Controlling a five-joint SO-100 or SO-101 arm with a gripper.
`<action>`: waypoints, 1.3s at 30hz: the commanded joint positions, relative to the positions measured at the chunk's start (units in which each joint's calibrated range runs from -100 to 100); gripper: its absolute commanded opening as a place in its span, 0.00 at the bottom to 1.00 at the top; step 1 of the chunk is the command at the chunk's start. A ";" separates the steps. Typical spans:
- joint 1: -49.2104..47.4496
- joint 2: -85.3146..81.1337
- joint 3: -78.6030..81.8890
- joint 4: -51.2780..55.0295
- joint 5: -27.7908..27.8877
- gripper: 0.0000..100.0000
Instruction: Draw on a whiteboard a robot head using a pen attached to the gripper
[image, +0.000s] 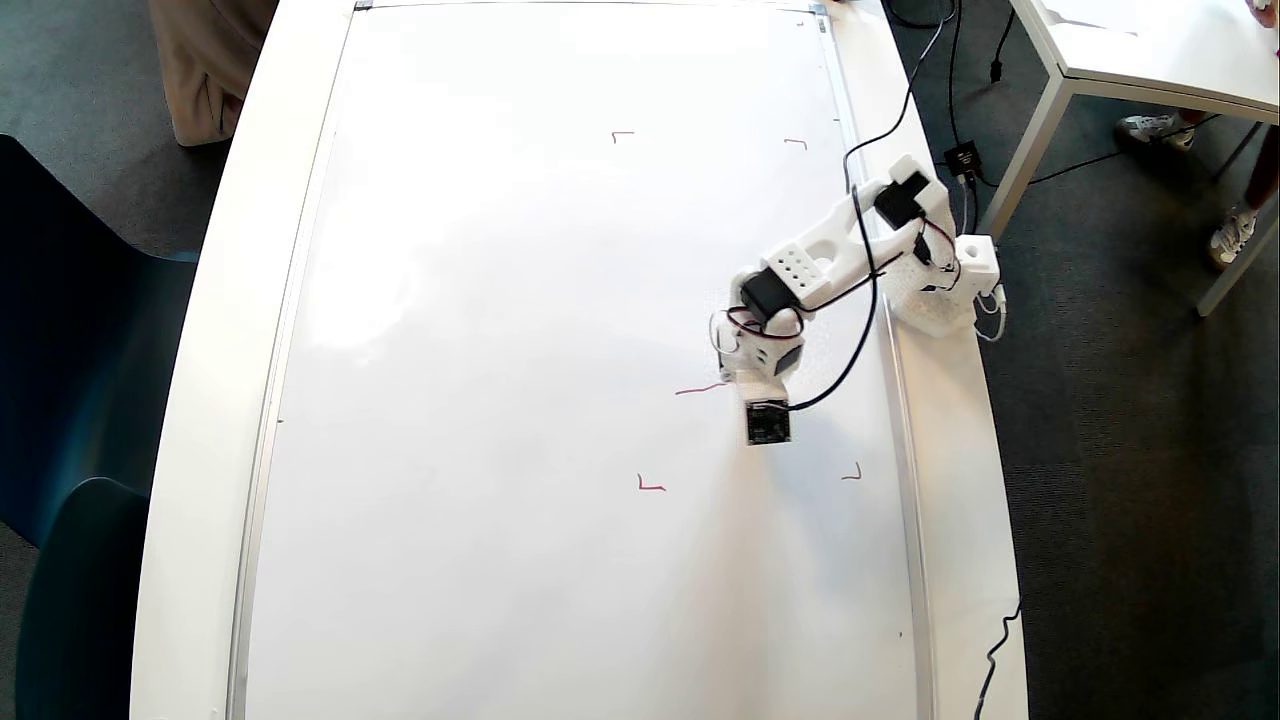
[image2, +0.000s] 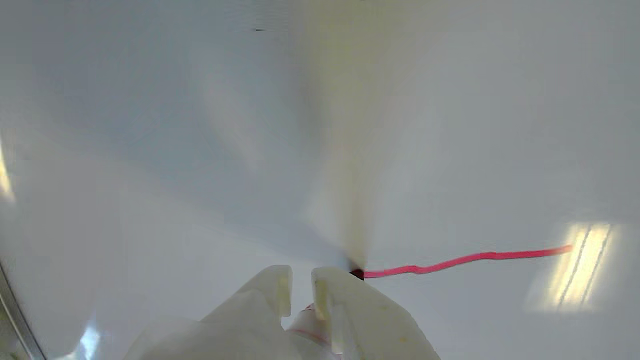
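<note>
The whiteboard (image: 500, 350) is seen to fill most of the overhead view, laid flat on a white worktop (image: 200, 400) whose margin shows along the left and right edges of the frame. Four small red corner marks (image: 622, 134) are noted right of centre on the board, two upper and two lower. The white arm is mounted at the right margin of the worktop and is reached leftward and downward over the board, with black cables (image: 860, 330) looped along it. The hand (image: 745, 385) is placed right of frame centre, between the upper and lower marks. So far only one short wavy red line (image: 700, 388) of the robot head is recorded, running left from the hand. In the wrist view the hand (image2: 301, 280) enters from the bottom edge; its two pale fingers (image2: 272, 287) are set close with a narrow gap, and a white body with a reddish band, taken to be the pen (image2: 310, 322), is clamped between them. A dark tip is seen touching the board at the left end of the red line (image2: 465, 258), which extends toward the right of that frame.
</note>
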 joint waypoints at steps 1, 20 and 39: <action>-0.99 -5.37 7.80 -2.98 -0.21 0.01; -0.62 -17.86 26.50 -5.76 1.56 0.01; 16.91 -27.67 39.84 -6.20 10.57 0.01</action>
